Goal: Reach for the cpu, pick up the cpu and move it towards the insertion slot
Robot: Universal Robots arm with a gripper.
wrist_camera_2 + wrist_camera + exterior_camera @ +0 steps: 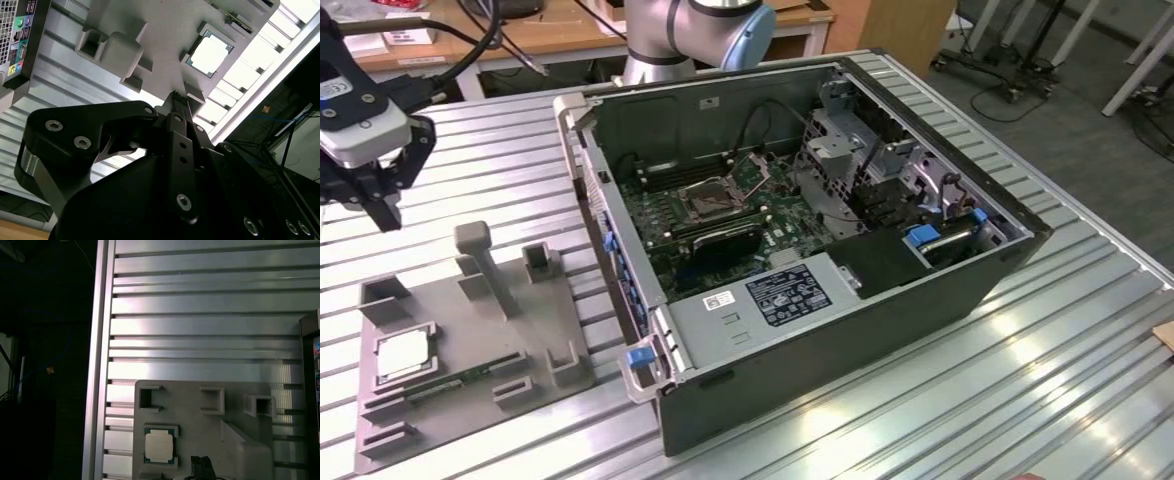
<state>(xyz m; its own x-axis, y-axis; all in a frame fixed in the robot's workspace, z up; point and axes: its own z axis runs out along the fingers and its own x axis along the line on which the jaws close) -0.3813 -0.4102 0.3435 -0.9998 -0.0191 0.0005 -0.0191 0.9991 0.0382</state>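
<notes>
Risk lies chiefly in the approach. The gripper point(382, 215) hangs well above the cpu point(403, 352), its fingers closed together on nothing. We judge that an off-centre descent would strike the chip or the raised corners of its grey fixture point(460, 335). The insertion slot point(715, 199) sits deep inside the open case point(854, 340). The table point(1041, 380) is ribbed, glaring aluminium, with desks and cables beyond it.

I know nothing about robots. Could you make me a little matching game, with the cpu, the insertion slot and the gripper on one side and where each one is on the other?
Things:
1. cpu
2. insertion slot
3. gripper

Places:
a. in the air over the slatted table
b. lying in the grey holder
c. inside the open computer case

Pairs: 1-b, 2-c, 3-a
</notes>
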